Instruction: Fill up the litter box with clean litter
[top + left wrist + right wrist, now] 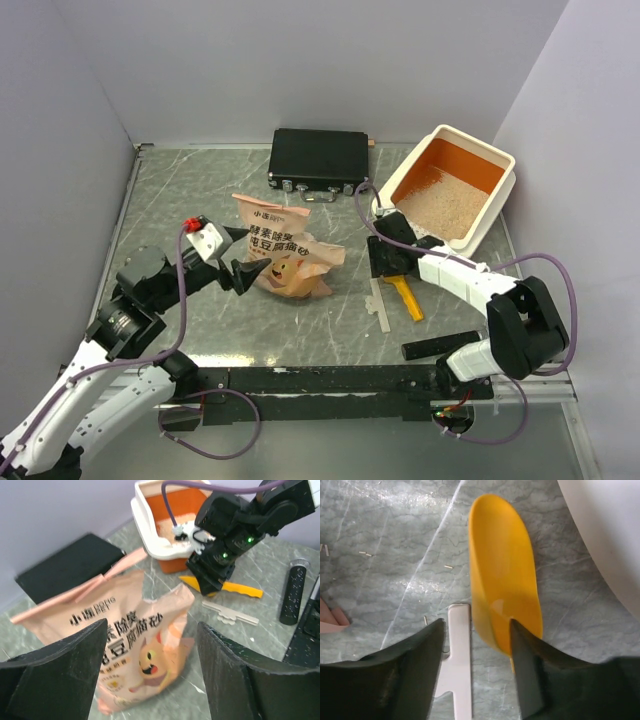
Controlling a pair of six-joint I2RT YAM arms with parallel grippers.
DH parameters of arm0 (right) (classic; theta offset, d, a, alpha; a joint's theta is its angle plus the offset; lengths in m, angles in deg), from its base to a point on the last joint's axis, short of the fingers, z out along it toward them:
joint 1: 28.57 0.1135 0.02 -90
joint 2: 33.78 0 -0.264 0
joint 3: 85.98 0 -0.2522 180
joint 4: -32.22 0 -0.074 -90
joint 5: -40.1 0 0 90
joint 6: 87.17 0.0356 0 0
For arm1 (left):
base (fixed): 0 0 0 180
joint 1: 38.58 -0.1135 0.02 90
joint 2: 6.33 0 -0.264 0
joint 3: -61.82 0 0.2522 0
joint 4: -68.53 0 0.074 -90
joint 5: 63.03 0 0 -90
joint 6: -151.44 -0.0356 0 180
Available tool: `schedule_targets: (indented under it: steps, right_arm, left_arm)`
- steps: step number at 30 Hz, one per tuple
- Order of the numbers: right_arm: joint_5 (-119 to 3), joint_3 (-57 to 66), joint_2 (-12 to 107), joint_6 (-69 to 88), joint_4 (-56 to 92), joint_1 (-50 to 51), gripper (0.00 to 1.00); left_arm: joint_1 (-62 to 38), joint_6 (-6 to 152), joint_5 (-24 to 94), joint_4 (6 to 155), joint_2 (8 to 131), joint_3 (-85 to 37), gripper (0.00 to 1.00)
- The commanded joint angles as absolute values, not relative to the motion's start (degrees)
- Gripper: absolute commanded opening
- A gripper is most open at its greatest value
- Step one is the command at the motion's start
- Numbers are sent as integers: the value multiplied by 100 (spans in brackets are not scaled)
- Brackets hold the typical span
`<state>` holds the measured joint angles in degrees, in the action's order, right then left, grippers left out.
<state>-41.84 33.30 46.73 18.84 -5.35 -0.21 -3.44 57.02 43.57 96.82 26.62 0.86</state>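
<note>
Litter box [478, 141] stands at 1 o'clock on the table [190, 190]. It has a cream rim and an orange interior, with beige clean litter [445, 205] across its near end. Paper bag [290, 255] at 9 o'clock reads 豆腐猫砂. Left gripper [256, 252] is released beside the bag. Right gripper [477, 625] is spread, not clenched, over the yellow scoop [502, 570].

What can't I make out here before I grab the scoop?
Scoop handle: right wrist view, behind the right gripper and the bottom edge.
Litter box: right wrist view, only a white corner, cut by the frame edge.
Bag contents: every view, crumpled paper hides them.
</note>
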Motion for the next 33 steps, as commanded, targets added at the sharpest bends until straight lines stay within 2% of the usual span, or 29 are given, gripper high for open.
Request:
schedule_targets:
  steps: [1, 7, 9, 11, 14, 15, 17, 19, 23, 29, 33]
  right_arm:
    - [-4146, 2937, 4830, 1795, -623, -53, 51]
    - [-3944, 2604, 5330, 1619, -984, -44, 38]
    - [-3952, 2507, 5446, 1575, -1063, -45, 32]
    - [-3996, 2462, 5569, 1557, -1081, -44, 30]
    - [-3988, 2374, 5701, 1513, -1124, -44, 15]
    - [-3892, 2305, 5710, 1522, -1212, -36, 0]
    - [-3839, 2286, 5596, 1487, -1230, 17, 0]
    - [-3777, 2181, 5298, 1461, -1379, 78, 0]
    - [-3662, 1647, 4456, 1242, -1932, 561, 0]
    - [-4382, 899, 3058, 627, -2749, 2010, 0]
    - [-4033, 485, 2766, 118, -3417, 3494, 0]
  left_arm:
    - [-325, 6109, 4131, 9881, 2803, -46, 77]
    - [-325, 6452, 4016, 9820, 2786, 86, 77]
    - [-316, 6417, 3972, 9829, 2821, 130, 74]
    - [-325, 6426, 3911, 9864, 2865, 130, 74]
    - [-325, 6434, 3832, 9838, 2856, 139, 74]
    - [-325, 6426, 3814, 9829, 2839, 156, 74]
    - [-325, 6434, 3752, 9768, 2795, 165, 72]
    - [-333, 6496, 3682, 9698, 2768, 209, 64]
    - [-325, 6654, 3874, 9635, 2917, 17, 61]
    - [-325, 7233, 3954, 10531, 3620, -1378, 57]
    - [-325, 8014, 4672, 10840, 3919, -1882, 60]
